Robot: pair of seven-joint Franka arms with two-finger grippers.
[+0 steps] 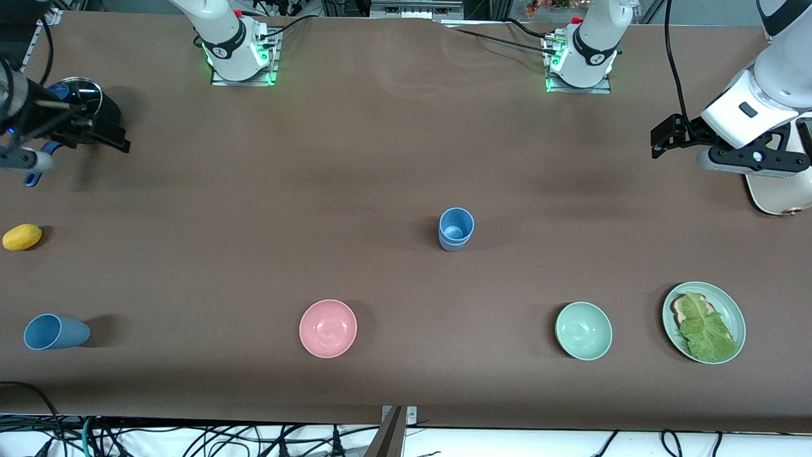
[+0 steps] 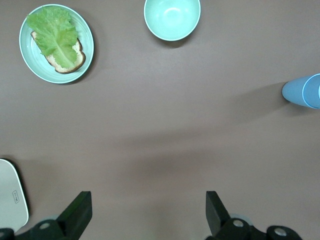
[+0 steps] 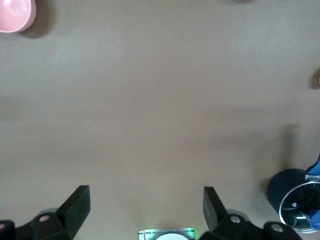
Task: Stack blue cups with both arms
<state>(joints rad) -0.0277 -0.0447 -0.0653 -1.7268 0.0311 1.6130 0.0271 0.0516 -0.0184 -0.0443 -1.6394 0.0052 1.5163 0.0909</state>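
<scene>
Two blue cups (image 1: 455, 228) stand upright, nested one in the other, at the middle of the table, sky blue inside duller grey-blue. The stack also shows in the left wrist view (image 2: 302, 91). A third blue cup (image 1: 56, 331) lies on its side at the right arm's end, nearer the front camera. My left gripper (image 1: 663, 136) is open and empty, up over the left arm's end of the table; its own view (image 2: 147, 200) shows bare table between the fingers. My right gripper (image 1: 111, 138) is open and empty over the right arm's end, as in its own view (image 3: 145, 195).
A pink bowl (image 1: 328, 328), a pale green bowl (image 1: 583, 331) and a green plate (image 1: 729, 304) with bread and lettuce sit along the near edge. A yellow fruit (image 1: 22, 237) and a dark round container (image 1: 82, 95) are at the right arm's end. A white board (image 1: 777, 193) lies under the left arm.
</scene>
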